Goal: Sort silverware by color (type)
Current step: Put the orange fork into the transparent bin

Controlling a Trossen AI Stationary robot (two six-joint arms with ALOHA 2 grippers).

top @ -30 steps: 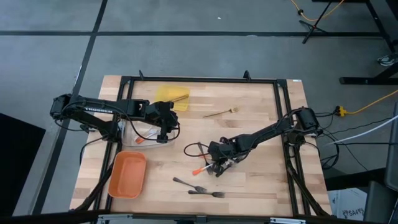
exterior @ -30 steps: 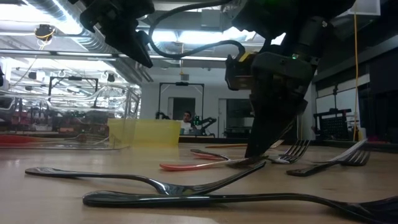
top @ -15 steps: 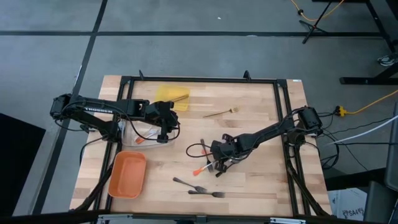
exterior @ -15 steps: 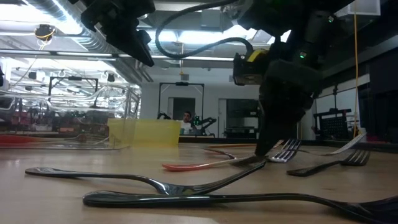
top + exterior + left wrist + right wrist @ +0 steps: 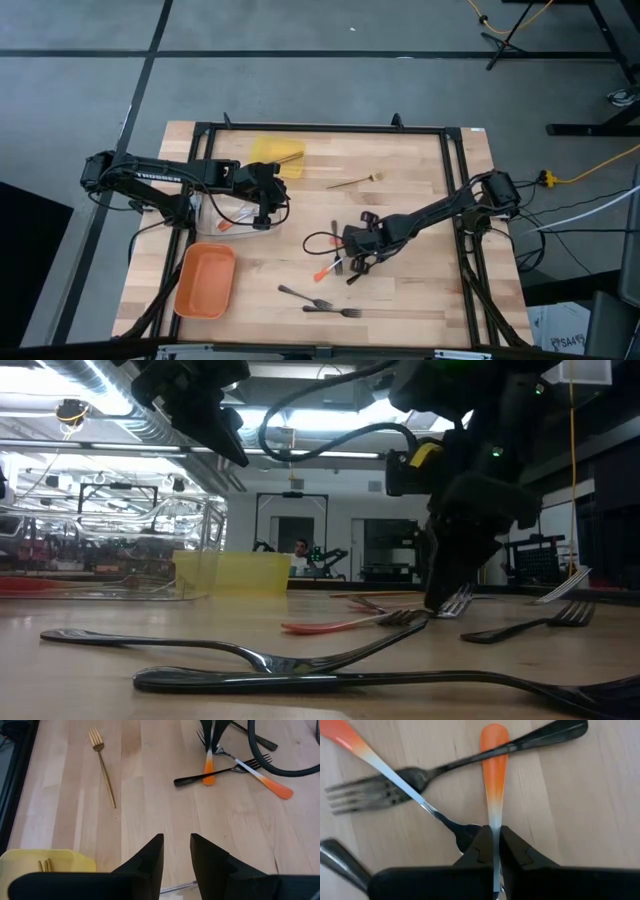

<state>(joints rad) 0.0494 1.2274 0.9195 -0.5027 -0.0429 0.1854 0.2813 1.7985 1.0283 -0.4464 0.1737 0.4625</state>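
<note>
Right gripper point(image 5: 494, 847): closed on the silver utensil with an orange handle tip point(image 5: 493, 780), pinched by its metal shaft near the middle of the light wooden worktop point(image 5: 420, 200).
Held utensil: its orange tip is lying under a dark grey-black fork point(image 5: 470, 762); a second silver utensil with an orange tip point(image 5: 380, 765) is crossed over the same fork.
Left gripper point(image 5: 176, 855): fingers are held slightly apart with nothing between them, above the clear plastic tray point(image 5: 222, 215) by the worktop's left edge.
Dark forks: two more slim dark grey-black forks point(image 5: 318, 305) are lying close together near the front edge.
Gold fork: a thin tan-gold fork point(image 5: 355, 181) is set alone toward the back edge, right of the yellow tray point(image 5: 275, 157).
Yellow tray: placed at the back edge; two gold handle ends point(image 5: 45, 865) are seen inside it.
Orange tray point(image 5: 205, 282): rectangular, at the front-left corner.
Clear tray contents: one orange-tipped piece point(image 5: 226, 227) is visible inside.
</note>
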